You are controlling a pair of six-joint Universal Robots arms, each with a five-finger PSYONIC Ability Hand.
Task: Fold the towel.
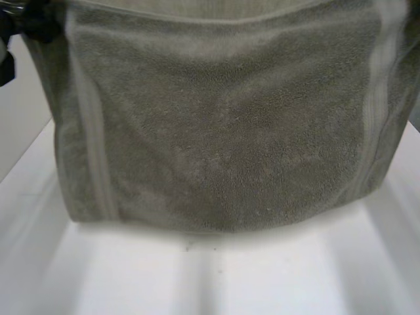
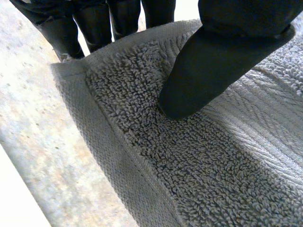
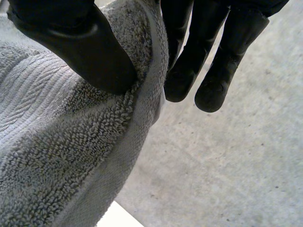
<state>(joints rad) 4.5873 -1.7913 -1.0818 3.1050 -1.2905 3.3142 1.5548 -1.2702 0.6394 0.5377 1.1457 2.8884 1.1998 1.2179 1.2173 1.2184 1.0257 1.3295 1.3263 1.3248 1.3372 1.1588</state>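
Observation:
A grey terry towel (image 1: 223,131) with pale woven bands near both side edges hangs spread wide in the head view, its lower edge just above the white table (image 1: 210,275). My left hand (image 1: 16,26) is at the towel's upper left corner. In the left wrist view, the left hand (image 2: 208,71) pinches the towel (image 2: 189,165) near its hemmed edge, thumb on the pile and fingers (image 2: 94,23) behind the cloth. My right hand (image 3: 85,47) pinches the towel (image 3: 47,165) the same way at the other upper corner, its fingers (image 3: 213,71) behind the hem.
Bare white tabletop lies below and in front of the hanging towel. Speckled grey floor (image 2: 38,142) shows past the cloth in the left wrist view, and grey floor (image 3: 227,165) in the right wrist view.

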